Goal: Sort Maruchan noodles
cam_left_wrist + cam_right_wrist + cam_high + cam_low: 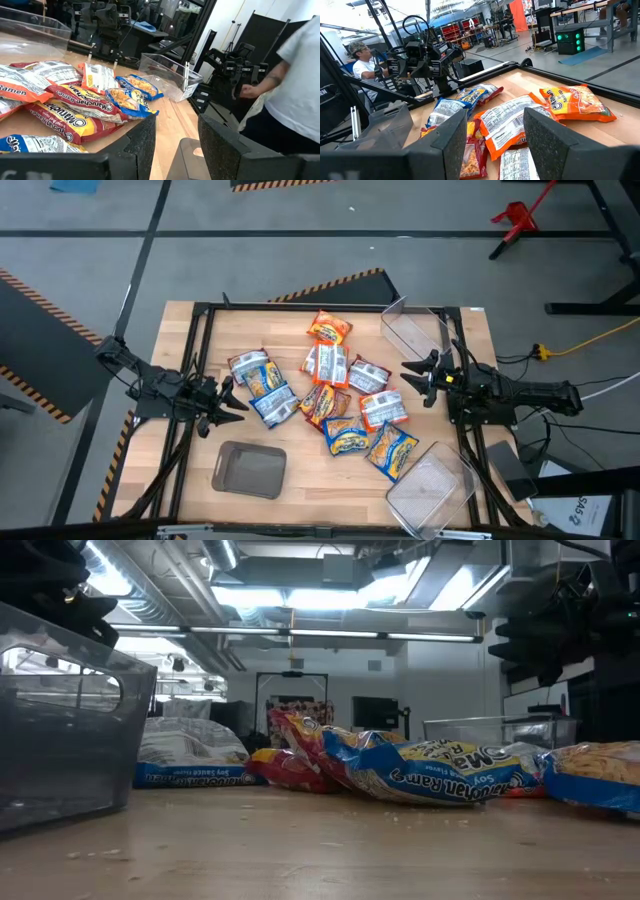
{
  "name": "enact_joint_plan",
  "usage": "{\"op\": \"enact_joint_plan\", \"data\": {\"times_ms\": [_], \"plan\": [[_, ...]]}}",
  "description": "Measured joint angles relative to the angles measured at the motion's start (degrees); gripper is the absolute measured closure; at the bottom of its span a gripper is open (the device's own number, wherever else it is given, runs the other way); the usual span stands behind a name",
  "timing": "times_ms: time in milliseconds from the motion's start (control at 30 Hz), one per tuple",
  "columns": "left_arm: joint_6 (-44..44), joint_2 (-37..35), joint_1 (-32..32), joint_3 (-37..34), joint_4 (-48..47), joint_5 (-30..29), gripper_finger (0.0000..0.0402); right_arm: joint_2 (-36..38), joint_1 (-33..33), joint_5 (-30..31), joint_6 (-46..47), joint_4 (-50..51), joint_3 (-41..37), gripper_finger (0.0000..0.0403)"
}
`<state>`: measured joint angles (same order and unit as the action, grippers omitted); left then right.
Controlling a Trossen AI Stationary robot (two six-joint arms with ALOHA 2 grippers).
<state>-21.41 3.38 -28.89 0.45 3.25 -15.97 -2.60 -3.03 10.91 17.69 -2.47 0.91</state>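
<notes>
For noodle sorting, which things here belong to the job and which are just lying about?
Job: noodle packets; two clear bins and grey tray to sort them into; left gripper, open, beside the pile; right gripper, open, opposite.

Lying about: person beyond the table.

Wooden table (pixel 190 320) with black frame rails along edges. Maruchan noodles (pixel 325 395) heaped at centre, packets overlapping; orange packet (pixel 329 329) at far end of heap, blue-yellow packet (pixel 392 451) at near end. Grey tray (pixel 249 470) near front edge, left of heap. Clear bin (pixel 412 328) at far right corner; second clear bin (pixel 432 485) at near right corner, beside blue-yellow packet
</notes>
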Motion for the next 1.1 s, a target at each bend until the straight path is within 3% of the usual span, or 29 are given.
{"op": "enact_joint_plan", "data": {"times_ms": [333,433,567,700,933,1100], "plan": [[0.86,0.00,-0.02,0.02,0.21,-1.12,0.0260,0.00,0.01,0.00,0.01,-0.14,0.00,0.0221],[-1.59,0.00,-0.02,0.02,2.97,-5.94,0.0260,0.01,0.02,-0.48,1.68,-1.46,0.00,0.0221],[-9.12,-0.02,-0.02,0.02,12.32,-13.28,0.0260,0.01,0.00,-3.86,17.97,-4.86,0.00,0.0221],[-9.86,0.00,-0.02,0.02,20.98,-22.86,0.0260,0.01,0.04,-1.22,31.21,-5.52,0.07,0.0221],[-9.66,-0.02,-0.02,0.02,25.04,-37.94,0.0260,0.01,0.04,7.54,33.24,-4.96,0.04,0.0221],[-9.53,0.00,0.00,0.02,25.29,-42.16,0.0260,0.01,0.00,9.14,33.06,-5.48,0.04,0.0221]]}}
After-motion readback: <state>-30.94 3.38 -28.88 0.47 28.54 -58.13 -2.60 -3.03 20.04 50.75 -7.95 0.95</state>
